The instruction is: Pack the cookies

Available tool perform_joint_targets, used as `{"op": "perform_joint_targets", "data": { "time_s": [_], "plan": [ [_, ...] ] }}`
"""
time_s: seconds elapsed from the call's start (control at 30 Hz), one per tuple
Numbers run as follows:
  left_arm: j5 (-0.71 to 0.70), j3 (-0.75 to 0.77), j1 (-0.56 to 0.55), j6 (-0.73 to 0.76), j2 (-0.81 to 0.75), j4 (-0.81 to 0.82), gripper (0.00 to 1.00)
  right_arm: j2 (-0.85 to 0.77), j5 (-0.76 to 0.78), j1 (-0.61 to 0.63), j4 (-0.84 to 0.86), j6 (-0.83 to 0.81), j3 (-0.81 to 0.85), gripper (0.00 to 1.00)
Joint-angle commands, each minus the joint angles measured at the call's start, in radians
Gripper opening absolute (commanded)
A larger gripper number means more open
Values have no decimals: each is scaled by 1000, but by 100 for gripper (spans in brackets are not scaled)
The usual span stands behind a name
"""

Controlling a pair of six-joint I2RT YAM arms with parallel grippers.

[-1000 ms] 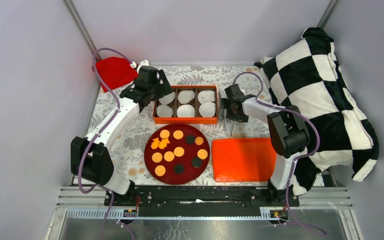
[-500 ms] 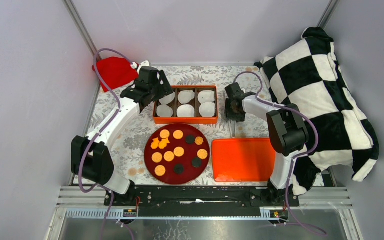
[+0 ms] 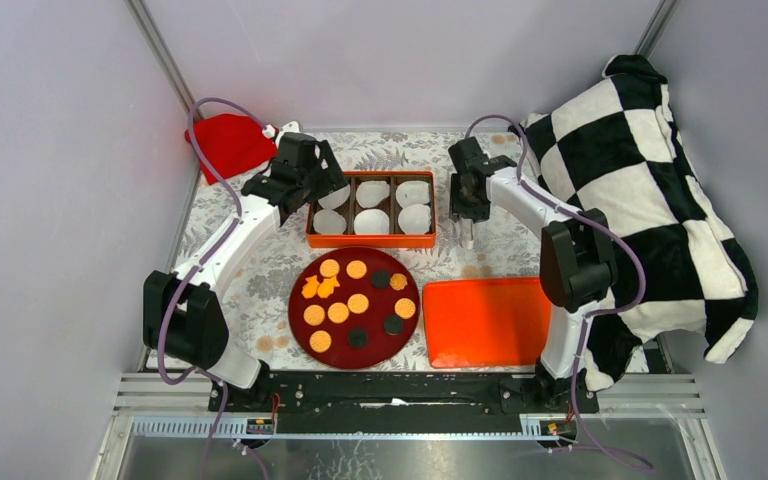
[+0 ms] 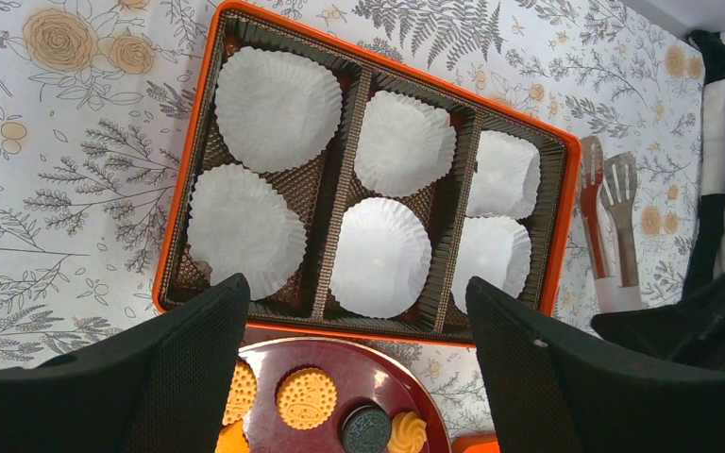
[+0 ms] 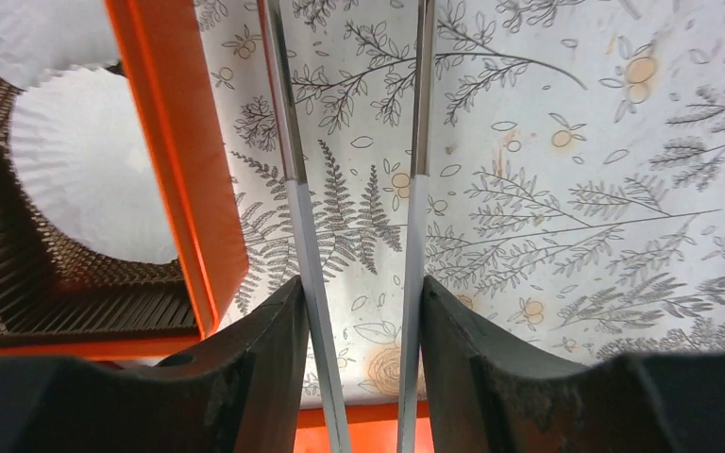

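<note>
Now, on the flowery desk (image 3: 270, 300): cookies (image 3: 358, 303) lying flat on a dark red plate (image 3: 303, 335). Mostly orange-tan, a few black.

Plate just beside an orange box (image 3: 371, 241), at 6 o'clock from it. Six white paper cups (image 3: 371, 222) in the box, two in each of three rows.

Left tool (image 4: 356, 286) up above the box, near its 9 o'clock end. Fingers spread wide.

Right tool (image 5: 359, 293) at 3 o'clock from the box. Pinches a pair of tongs (image 5: 286, 142), one thin metal arm against each finger. Both arms apart from each other. Spoon-like ends over the desk, just beside the box's 3 o'clock wall. Cannot tell if touching the desk.

Flat orange lid (image 3: 485, 320) at 3 o'clock from the plate, close to it. Red cloth (image 3: 228, 140) at 10 o'clock from the box. Black-and-white checked cloth (image 3: 640, 200) far out at 3 o'clock.
</note>
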Motion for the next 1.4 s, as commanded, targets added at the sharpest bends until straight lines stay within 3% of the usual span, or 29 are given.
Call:
{"op": "perform_joint_targets", "data": {
  "time_s": [0.0, 0.33, 0.57, 0.67, 0.77, 0.83, 1.03, 1.37],
  "plan": [
    [11, -7, -1, -4, -5, 42, 89, -93, 42, 11, -92, -26, 35, 50],
    [71, -35, -5, -31, -8, 82, 88, -221, 49, 28, -25, 34, -323, 50],
    [71, -41, -20, -33, -17, 97, 88, -159, 83, 28, 3, 54, -356, 53],
    [62, -51, -23, -30, -25, 103, 88, -128, 112, 28, 2, 69, -351, 65],
    [54, -58, -26, -26, -28, 103, 88, -114, 126, 28, 10, 80, -355, 88],
    [54, -61, -27, -26, -25, 104, 88, -103, 128, 28, 16, 84, -358, 94],
    [55, -66, -31, -26, -20, 105, 88, -62, 85, 28, 67, 111, -396, 93],
    [60, -64, -61, -36, -1, 116, 88, -56, -26, 28, 157, 131, -506, 77]
  ]
}}
